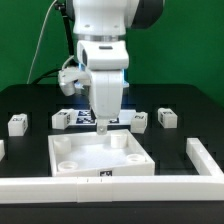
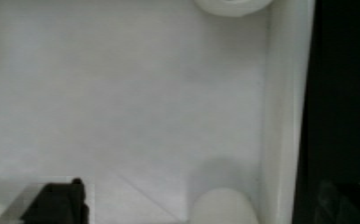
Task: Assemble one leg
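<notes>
**TOOL ABOVE PANEL, LEGS ON BENCH**

**Tool position.** In the exterior view you see the tool (image 1: 101,128) pointing straight down over the rear part of the white square panel (image 1: 135,160). Its tip is close to the panel surface, but you cannot confirm contact. The panel lies flat on the black bench (image 1: 30,150) with its round corner holes facing up.

**Tool state.** The tool is wide open and grips nothing. The exterior view shows the fingers only as one narrow tip. The wrist view shows one dark finger (image 2: 56,200) against the white panel surface. The opposite edge of that picture is dark bench, and a second finger is only faintly visible against it. Two corner holes are partly in frame.

**Leg positions.** Four legs stand in a row on the bench behind the panel, all apart from the tool:
- The far-left leg (image 1: 17,123) is well off toward the exterior view's left.
- The inner-left leg (image 1: 62,118) is near the arm, on its left in the exterior view.
- The inner-right leg (image 1: 140,121) is near the panel's rear corner on the exterior view's right.
- The far-right leg (image 1: 168,118) is near the inner-right leg.

**Other items.** The marker board (image 1: 115,119) lies behind the tool, partly hidden by the arm. A long white bar (image 1: 60,187) lies along the panel's front edge.
</notes>
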`<action>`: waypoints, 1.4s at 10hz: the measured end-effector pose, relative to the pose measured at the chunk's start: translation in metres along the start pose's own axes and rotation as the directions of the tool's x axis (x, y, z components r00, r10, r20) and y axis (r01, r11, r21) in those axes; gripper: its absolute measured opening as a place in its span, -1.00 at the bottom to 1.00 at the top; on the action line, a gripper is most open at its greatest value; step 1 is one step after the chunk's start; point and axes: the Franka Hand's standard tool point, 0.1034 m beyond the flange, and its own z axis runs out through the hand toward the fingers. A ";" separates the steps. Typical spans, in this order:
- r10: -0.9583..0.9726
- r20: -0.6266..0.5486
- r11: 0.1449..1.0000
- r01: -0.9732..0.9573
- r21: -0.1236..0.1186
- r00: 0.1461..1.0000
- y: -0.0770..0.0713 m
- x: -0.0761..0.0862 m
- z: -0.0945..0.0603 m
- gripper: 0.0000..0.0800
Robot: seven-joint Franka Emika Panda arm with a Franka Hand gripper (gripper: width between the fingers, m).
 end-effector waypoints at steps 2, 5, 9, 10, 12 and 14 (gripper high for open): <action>0.017 -0.010 1.000 -0.017 0.009 1.000 -0.010 -0.005 0.022 0.62; 0.026 -0.014 0.999 -0.026 0.023 1.000 -0.014 -0.005 0.030 0.62; 0.026 -0.014 0.999 -0.026 0.024 1.000 -0.015 -0.005 0.031 -0.40; 0.026 -0.014 0.999 -0.026 0.025 1.000 -0.015 -0.005 0.031 -0.40; 0.031 -0.014 0.999 -0.031 0.026 0.999 -0.015 -0.005 0.031 -0.86; 0.031 -0.014 0.999 -0.031 0.026 0.999 -0.015 -0.005 0.031 -0.86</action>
